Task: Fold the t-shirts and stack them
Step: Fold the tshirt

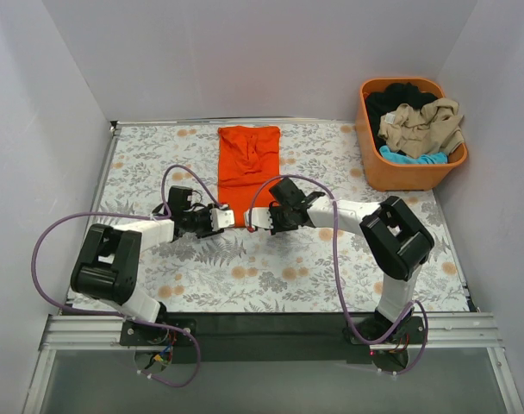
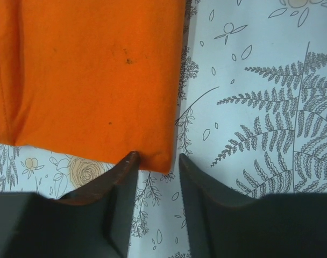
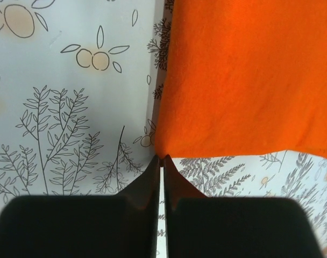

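The orange t-shirt (image 1: 247, 164) lies as a long narrow strip on the flowered table, collar end far, hem near. My left gripper (image 1: 228, 217) is open at the hem's near left corner. In the left wrist view the shirt (image 2: 93, 75) has that corner between the tips of the gripper (image 2: 157, 160), one tip touching the hem. My right gripper (image 1: 252, 217) is shut at the other near corner. In the right wrist view its tips (image 3: 163, 158) pinch the very corner of the shirt (image 3: 249, 75). Beige (image 1: 421, 125), black (image 1: 396, 97) and turquoise (image 1: 408, 158) t-shirts lie crumpled in the basket.
A rigid orange plastic basket (image 1: 400, 177) stands at the far right of the table, against the right wall. White walls close the table on the left, back and right. Purple cables loop over both arms.
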Tool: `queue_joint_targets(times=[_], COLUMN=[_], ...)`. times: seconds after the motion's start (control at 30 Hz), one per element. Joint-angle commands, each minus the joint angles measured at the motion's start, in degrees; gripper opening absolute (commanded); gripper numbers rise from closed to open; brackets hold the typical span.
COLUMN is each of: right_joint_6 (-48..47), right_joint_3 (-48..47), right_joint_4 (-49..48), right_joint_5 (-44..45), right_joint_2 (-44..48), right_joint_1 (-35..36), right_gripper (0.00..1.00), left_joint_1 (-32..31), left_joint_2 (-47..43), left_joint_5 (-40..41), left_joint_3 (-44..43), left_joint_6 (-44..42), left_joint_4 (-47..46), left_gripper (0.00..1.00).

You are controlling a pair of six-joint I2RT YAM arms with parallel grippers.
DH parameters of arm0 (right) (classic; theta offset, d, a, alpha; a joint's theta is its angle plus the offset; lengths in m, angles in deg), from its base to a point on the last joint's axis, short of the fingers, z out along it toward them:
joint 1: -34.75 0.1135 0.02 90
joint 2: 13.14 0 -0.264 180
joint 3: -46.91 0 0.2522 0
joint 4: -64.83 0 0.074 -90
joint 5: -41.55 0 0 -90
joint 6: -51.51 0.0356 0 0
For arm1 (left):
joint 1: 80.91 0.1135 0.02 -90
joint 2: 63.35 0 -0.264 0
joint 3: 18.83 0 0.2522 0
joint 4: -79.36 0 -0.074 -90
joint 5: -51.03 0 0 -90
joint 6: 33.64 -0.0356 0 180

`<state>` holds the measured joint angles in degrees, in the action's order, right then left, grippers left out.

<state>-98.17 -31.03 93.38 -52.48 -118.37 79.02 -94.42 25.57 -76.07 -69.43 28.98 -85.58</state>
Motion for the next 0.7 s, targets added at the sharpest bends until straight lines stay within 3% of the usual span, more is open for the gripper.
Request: queue_joint_targets(times=[0.0,0.2,0.67], right_joint_6=[-0.1,0.4,6.0], right_joint_3=[-0.3,-0.3,0.9], right_joint_4=[-1.1,0.0,8.8], right_joint_5=[-0.3,-1.9,-8.8], right_joint_2=[-0.4,2.2,12.6], right_joint_1=[-0.1,-0.6,-0.2], right_gripper=[0.01,0.01,0.01], left_joint_1=[-0.2,-0.2,-0.7], left_joint_2=[1.2,0.6,-16.1], left_joint_5=[0.8,1.0,-3.0], left_joint_3=[0.2,-1.2,3.4], left_joint_6=[-2.6,-1.9,-2.0], left_joint_4=[-0.9,1.2,14.2], left_gripper=[0.32,0.00,0.00])
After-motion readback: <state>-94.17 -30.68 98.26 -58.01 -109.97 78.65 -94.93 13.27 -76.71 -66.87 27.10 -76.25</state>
